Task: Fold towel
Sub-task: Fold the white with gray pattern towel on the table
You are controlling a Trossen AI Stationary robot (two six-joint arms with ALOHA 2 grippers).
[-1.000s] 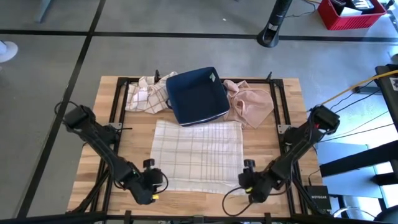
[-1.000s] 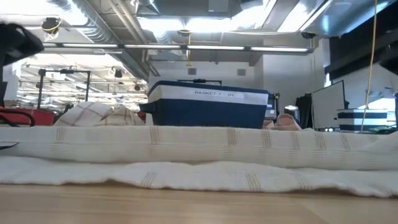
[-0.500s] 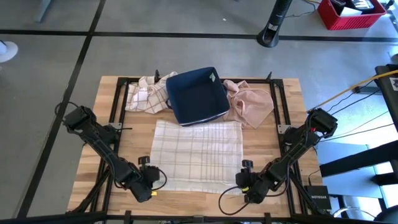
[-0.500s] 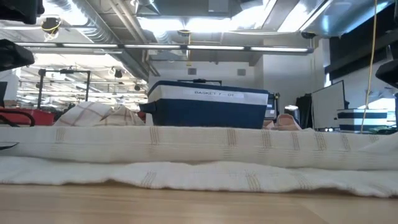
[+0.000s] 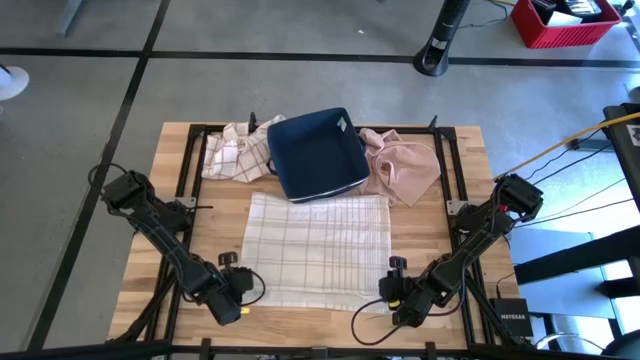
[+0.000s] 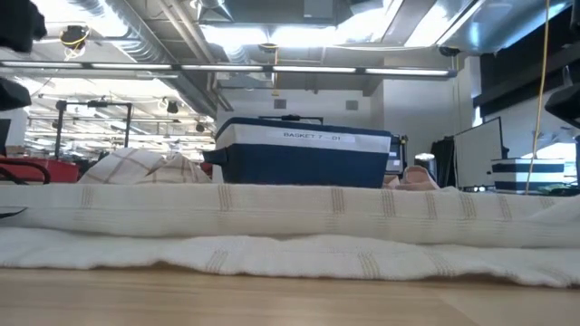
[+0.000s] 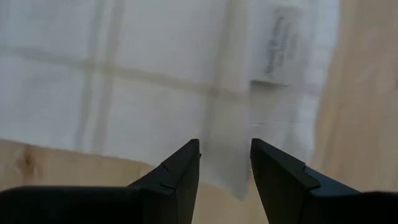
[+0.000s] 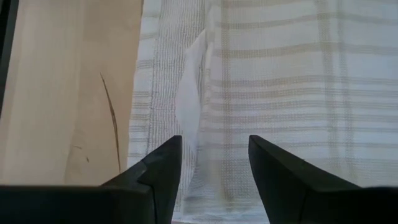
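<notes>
both end effectors — left (image 7: 224, 158), right (image 8: 214, 155) — gape empty over the towel (image 5: 318, 245); basket (image 6: 304, 154) reads "basket 7".

Bare bench (image 5: 452, 215) runs at 3 and 9 o'clock of the towel (image 5: 318, 248) — at 12, a blue basket (image 5: 316, 153) blocks.

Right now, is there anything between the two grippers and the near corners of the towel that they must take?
Nothing visible stands between them. The left gripper and the right gripper are both open, each over a near corner of the white towel. The blue basket and the other cloths lie beyond the towel's far edge.
</notes>
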